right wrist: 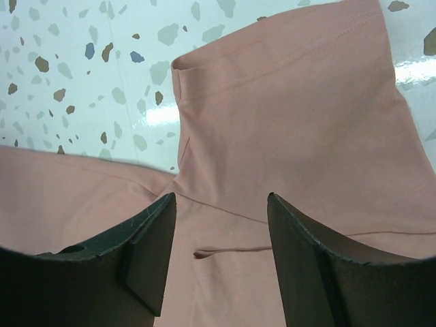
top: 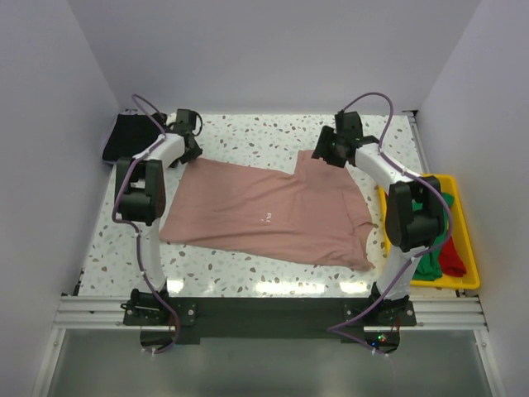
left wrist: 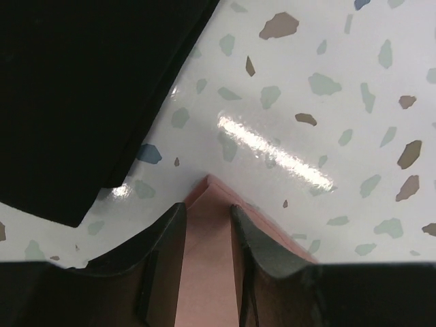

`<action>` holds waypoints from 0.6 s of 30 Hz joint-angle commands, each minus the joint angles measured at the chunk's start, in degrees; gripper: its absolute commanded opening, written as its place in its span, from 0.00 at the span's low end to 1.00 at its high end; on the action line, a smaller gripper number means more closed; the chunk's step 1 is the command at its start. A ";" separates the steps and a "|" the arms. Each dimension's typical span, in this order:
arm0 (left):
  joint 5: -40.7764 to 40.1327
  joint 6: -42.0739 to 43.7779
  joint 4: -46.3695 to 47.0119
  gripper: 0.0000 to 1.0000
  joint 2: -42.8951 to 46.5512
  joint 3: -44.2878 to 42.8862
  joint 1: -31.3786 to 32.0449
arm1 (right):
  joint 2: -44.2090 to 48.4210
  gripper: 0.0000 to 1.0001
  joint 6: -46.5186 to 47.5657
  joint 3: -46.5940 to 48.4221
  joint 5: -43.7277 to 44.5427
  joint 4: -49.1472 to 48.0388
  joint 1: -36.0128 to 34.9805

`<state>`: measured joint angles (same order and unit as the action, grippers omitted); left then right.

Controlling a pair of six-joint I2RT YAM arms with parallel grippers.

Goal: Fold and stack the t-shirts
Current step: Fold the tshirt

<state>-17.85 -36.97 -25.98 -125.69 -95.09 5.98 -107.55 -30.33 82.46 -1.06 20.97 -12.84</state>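
Observation:
A dusty-pink t-shirt (top: 264, 215) lies spread flat across the middle of the table, with a small white print near its centre. My left gripper (top: 192, 153) sits low at its far left corner. In the left wrist view the corner of the pink cloth (left wrist: 204, 272) lies flat in the narrow gap of the left gripper (left wrist: 208, 208), whose jaws are open and apart from it. My right gripper (top: 324, 157) hovers at the far right sleeve. In the right wrist view the right gripper (right wrist: 221, 197) is partly open over the sleeve seam of the pink shirt (right wrist: 293, 122). A folded black t-shirt (top: 126, 136) rests at the far left.
The black shirt (left wrist: 75, 88) lies just left of the left gripper. A yellow bin (top: 446, 284) at the right edge holds a green shirt (top: 430, 265) and a red shirt (top: 452, 256). White walls close in the table on three sides.

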 commanded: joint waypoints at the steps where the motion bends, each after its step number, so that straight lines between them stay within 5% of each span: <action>1: -1.40 -1.35 0.14 0.37 -0.61 -3.87 -0.26 | -0.21 0.59 1.06 1.04 -0.61 -1.81 0.27; 18: -1.75 -1.35 -1.36 0.35 -2.72 -5.72 0.09 | -0.12 0.59 1.23 1.66 -0.87 -1.11 0.54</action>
<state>-18.11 -37.47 -26.74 -127.50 -98.39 6.00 -107.55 -29.93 82.48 -1.23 20.97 -12.71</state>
